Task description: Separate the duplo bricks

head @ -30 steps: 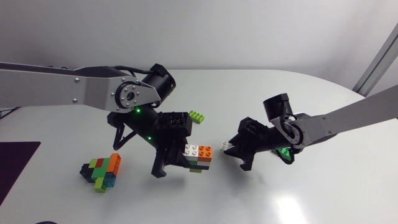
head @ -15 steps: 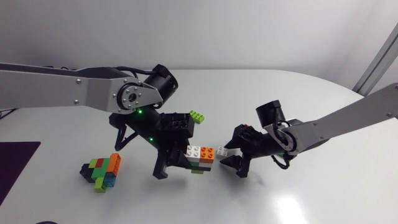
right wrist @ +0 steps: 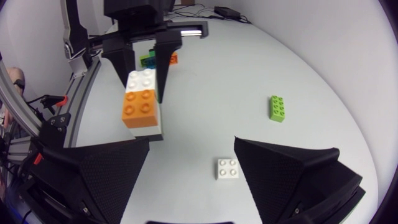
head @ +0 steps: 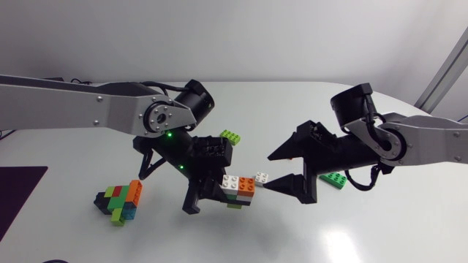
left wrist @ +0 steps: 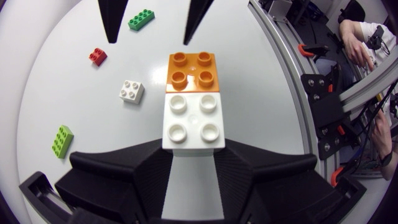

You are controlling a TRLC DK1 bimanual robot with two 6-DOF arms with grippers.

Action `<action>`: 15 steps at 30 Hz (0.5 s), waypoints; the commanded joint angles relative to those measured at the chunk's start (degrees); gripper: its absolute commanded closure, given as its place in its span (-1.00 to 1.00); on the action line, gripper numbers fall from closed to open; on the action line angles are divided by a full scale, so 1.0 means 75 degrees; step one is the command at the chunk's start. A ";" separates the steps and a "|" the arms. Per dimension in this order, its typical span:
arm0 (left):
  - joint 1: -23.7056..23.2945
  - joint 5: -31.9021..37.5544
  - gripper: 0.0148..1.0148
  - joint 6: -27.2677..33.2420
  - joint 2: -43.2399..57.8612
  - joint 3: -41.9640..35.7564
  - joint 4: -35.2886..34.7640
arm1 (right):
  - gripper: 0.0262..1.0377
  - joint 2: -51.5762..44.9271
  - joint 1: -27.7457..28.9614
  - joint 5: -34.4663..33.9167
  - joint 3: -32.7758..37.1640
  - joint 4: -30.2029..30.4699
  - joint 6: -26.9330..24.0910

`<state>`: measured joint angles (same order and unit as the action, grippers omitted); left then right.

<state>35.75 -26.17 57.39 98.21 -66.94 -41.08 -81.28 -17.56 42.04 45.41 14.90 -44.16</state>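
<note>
Brick stack (left wrist: 191,93) clamped by white end in my left pincer (left wrist: 191,145), orange end jutting ahead so my wide-open right pincer (right wrist: 191,142) can grab it, pull.

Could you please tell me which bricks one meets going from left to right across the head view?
Multicoloured brick cluster → white-and-orange stack → small white brick → dark green brick.

table (head: 395,234): white, rounded edge | finish: glossy | dark patch (head: 18,197): maybe a mat
</note>
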 commanded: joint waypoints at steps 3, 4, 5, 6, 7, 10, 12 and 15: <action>0.0050 0.0021 0.32 0.0013 0.0241 0.0030 0.0110 | -0.92 0.0360 -0.0447 0.0078 0.0086 0.0369 0.0052; 0.0050 0.0021 0.32 0.0001 0.0252 0.0030 0.0122 | -0.92 0.0419 -0.0529 0.0078 0.0075 0.0381 0.0111; 0.0050 0.0021 0.32 -0.0011 0.0264 0.0019 0.0134 | -0.92 0.0466 -0.0588 0.0078 0.0075 0.0381 0.0170; 0.0062 0.0021 0.32 -0.0022 0.0264 0.0007 0.0145 | -0.91 0.0524 -0.0635 0.0078 0.0063 0.0381 0.0216; 0.0074 0.0021 0.32 -0.0034 0.0276 0.0007 0.0169 | -0.91 0.0571 -0.0694 0.0078 0.0051 0.0381 0.0275; 0.0120 0.0021 0.32 -0.0058 0.0276 -0.0005 0.0192 | -0.90 0.0641 -0.0834 0.0078 0.0028 0.0381 0.0380; 0.0144 0.0021 0.32 -0.0081 0.0288 -0.0016 0.0216 | -0.80 0.0641 -0.0928 0.0078 -0.0007 0.0381 0.0392; 0.0202 0.0021 0.32 -0.0105 0.0323 -0.0063 0.0227 | -0.72 0.0630 -0.1069 0.0031 -0.0066 0.0369 0.0439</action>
<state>36.80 -25.74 57.14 99.13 -66.96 -39.66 -76.90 -24.77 42.02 45.41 16.64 -41.91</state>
